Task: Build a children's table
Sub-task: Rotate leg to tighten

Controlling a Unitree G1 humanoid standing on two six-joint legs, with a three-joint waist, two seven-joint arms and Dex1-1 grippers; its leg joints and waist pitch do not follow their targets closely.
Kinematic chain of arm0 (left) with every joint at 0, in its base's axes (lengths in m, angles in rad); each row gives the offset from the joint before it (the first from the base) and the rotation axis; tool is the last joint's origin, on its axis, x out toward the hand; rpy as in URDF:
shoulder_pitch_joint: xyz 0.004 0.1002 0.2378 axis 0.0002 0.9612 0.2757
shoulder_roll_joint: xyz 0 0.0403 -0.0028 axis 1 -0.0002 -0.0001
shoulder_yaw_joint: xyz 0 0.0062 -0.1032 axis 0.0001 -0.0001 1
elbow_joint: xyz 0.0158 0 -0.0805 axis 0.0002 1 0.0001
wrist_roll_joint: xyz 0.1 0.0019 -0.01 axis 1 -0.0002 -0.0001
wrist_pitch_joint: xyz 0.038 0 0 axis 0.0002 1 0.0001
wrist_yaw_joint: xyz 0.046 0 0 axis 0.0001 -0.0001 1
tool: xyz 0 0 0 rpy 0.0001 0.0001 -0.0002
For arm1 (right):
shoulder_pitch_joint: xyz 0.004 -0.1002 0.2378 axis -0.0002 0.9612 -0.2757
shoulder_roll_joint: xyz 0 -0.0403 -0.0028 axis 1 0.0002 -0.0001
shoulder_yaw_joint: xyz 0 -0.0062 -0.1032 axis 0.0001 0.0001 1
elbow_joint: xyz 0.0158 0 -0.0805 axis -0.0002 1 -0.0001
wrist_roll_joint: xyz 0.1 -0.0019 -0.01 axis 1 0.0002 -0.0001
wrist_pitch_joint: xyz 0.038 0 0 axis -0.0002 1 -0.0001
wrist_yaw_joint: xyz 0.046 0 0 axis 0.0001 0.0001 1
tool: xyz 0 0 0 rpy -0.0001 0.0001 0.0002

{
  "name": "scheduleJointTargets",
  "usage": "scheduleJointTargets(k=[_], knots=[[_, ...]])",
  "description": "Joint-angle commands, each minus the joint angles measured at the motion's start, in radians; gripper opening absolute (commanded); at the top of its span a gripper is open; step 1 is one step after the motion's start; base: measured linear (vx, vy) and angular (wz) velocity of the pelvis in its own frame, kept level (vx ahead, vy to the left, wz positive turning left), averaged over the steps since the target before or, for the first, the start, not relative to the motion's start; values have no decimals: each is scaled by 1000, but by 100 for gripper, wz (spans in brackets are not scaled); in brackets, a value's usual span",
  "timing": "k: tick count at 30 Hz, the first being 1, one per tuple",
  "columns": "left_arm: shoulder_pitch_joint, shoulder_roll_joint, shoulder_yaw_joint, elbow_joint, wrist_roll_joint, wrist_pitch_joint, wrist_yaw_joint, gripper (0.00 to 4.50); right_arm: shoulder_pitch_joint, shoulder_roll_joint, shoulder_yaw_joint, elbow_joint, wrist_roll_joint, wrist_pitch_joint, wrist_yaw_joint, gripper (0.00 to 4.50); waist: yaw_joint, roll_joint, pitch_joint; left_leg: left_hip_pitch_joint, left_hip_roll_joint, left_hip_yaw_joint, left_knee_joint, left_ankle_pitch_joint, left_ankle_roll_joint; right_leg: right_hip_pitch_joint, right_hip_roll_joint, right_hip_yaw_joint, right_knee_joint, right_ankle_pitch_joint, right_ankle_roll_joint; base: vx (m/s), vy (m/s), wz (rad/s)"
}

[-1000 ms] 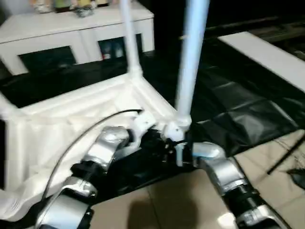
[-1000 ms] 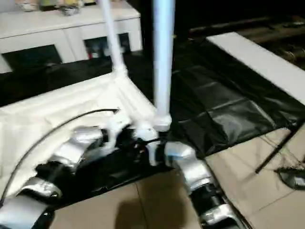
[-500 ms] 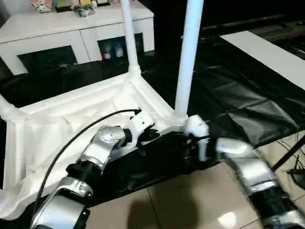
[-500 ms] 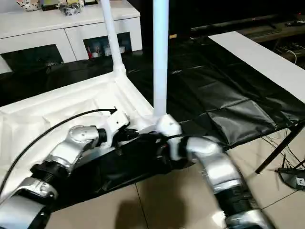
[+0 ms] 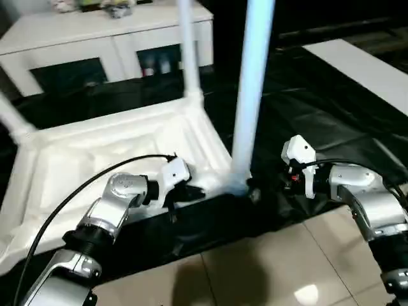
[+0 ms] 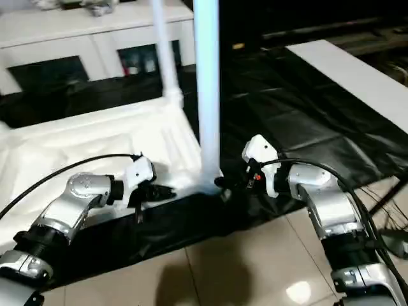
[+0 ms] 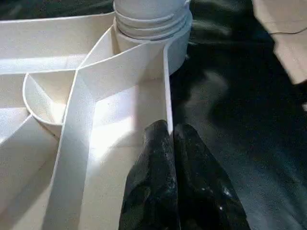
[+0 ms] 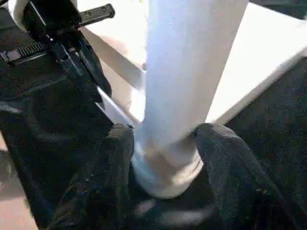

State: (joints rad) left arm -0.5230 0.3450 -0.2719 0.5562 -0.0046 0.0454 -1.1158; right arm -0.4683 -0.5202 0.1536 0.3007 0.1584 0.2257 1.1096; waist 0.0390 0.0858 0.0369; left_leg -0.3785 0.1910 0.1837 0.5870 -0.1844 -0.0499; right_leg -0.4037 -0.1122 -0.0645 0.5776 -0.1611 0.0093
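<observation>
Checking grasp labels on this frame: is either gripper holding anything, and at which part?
Left gripper: jaws shut on the tabletop rim wall, near the corner socket. Right gripper: jaws astride the near leg base; whether they grip it cannot be told.

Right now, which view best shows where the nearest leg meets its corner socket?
The left wrist view: the leg's ribbed base sits in the tabletop corner, unobstructed. The right wrist view shows it between the right gripper fingers; the eye views show the joint small.

White cabinet w/ dark glass doors (image 5: 95,44) upper left; black plastic sheeting (image 5: 319,127) centre-right; beige tiled floor (image 5: 268,268) bottom.
</observation>
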Motion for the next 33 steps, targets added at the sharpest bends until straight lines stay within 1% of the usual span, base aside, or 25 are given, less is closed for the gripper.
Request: scheduleJointTargets(k=[1, 2, 3, 5, 7, 8, 9, 11, 12, 13, 14, 15, 16, 17, 20, 21, 25, 27, 33], knots=[[16, 4, -22, -21, -8, 13, -31, 0, -21, -9, 24, 33, -23, -30, 19, 263, 1, -15, -64, 17, 34, -2, -66, -215, 87, 45, -25, 26, -48, -148, -282, 0, 0, 0], [17, 4, -21, -25, -9, 14, -31, 0, -26, -10, 32, 47, -31, -42, 25, 263, 4, -17, -63, 16, 33, 0, -67, -226, 79, 45, -25, 26, -50, -161, -277, 0, 0, 0], [21, 7, -19, -37, -10, 20, -34, 0, -40, -4, 45, 87, -49, -66, 30, 263, 4, -17, -63, 17, 34, -1, -67, -229, 75, 44, -26, 26, -49, -166, -276, 0, 0, 0], [23, 10, -18, -45, -11, 25, -37, 0, -50, 1, 52, 111, -62, -83, 30, 263, 2, -17, -63, 14, 32, -1, -67, -230, 71, 46, -25, 25, -49, -169, -276, 0, 0, 0], [25, 12, -18, -50, -12, 28, -39, 0, -64, 10, 60, 142, -77, -105, 19, 263, 1, -15, -64, 14, 31, -1, -65, -226, 73, 47, -25, 25, -48, -162, -274, 0, 0, 0], [25, 13, -19, -54, -12, 31, -39, 0, -76, 18, 65, 166, -86, -121, 7, 263, -1, -16, -64, 11, 31, -1, -65, -221, 79, 48, -25, 25, -47, -154, -274, 0, 0, 0], [25, 14, -19, -56, -12, 33, -39, 0, -81, 21, 67, 175, -91, -127, 1, 263, -1, -15, -65, 12, 31, -2, -64, -221, 79, 47, -26, 24, -46, -153, -275, 0, 0, 0], [26, 15, -18, -61, -12, 38, -38, 0, -109, 43, 74, 231, -116, -167, -38, 263, -5, -16, -64, 9, 30, -2, -65, -231, 76, 48, -26, 23, -47, -167, -274, 0, 0, 0], [26, 15, -18, -61, -12, 38, -38, 0, -114, 47, 74, 243, -120, -175, -46, 263, -10, -15, -62, 7, 29, -3, -67, -240, 71, 50, -26, 22, -48, -183, -270, 0, 0, 0], [27, 16, -18, -63, -12, 39, -39, 0, -124, 61, 65, 256, -110, -172, -54, 263, -11, -17, -62, 10, 30, -3, -67, -251, 68, 48, -26, 22, -51, -198, -266, 0, 0, 0], [29, 18, -18, -68, -12, 43, -40, 0, -136, 78, 53, 276, -93, -167, -50, 263, -14, -16, -62, 8, 29, -4, -67, -255, 66, 50, -25, 22, -49, -200, -267, 0, 0, 0], [30, 18, -18, -70, -12, 45, -40, 0, -140, 82, 52, 284, -89, -169, -42, 263, -16, -15, -63, 7, 29, -4, -67, -255, 66, 51, -25, 21, -48, -198, -268, 0, 0, 0], [30, 18, -18, -70, -12, 45, -40, 0, -140, 82, 52, 284, -89, -169, -42, 263, -18, -16, -63, 9, 29, -4, -67, -256, 66, 49, -24, 21, -49, -193, -269, 0, 0, 0], [32, 19, -18, -73, -12, 47, -40, 0, -142, 80, 61, 291, -92, -178, -26, 263, -18, -21, -64, 11, 30, -3, -66, -252, 69, 48, -23, 22, -49, -184, -271, 0, 0, 0], [35, 22, -18, -78, -13, 52, -40, 0, -146, 82, 67, 315, -99, -199, -10, 263, -18, -18, -66, 10, 31, -2, -63, -222, 85, 49, -24, 22, -44, -144, -285, 0, 0, 0], [36, 23, -18, -80, -13, 54, -40, 0, -148, 83, 68, 324, -101, -206, -3, 238, -18, -19, -66, 9, 29, -2, -62, -217, 93, 50, -24, 21, -44, -142, -290, 0, 0, 0], [40, 27, -19, -82, -12, 56, -42, 0, -159, 91, 74, 367, -111, -237, 12, 223, -20, -18, -65, 8, 30, -2, -61, -223, 95, 50, -25, 20, -44, -153, -291, 0, 0, 0], [41, 28, -19, -83, -11, 57, -43, 0, -165, 95, 73, 380, -112, -244, 11, 208, -24, -18, -64, 8, 29, -2, -61, -229, 95, 51, -24, 20, -45, -162, -291, 0, 0, 0], [46, 26, -20, -90, -12, 62, -42, 0, -170, 107, 71, 399, -106, -259, 12, 190, -30, -20, -64, 8, 30, -3, -64, -254, 86, 50, -24, 19, -48, -196, -283, 0, 0, 0]])
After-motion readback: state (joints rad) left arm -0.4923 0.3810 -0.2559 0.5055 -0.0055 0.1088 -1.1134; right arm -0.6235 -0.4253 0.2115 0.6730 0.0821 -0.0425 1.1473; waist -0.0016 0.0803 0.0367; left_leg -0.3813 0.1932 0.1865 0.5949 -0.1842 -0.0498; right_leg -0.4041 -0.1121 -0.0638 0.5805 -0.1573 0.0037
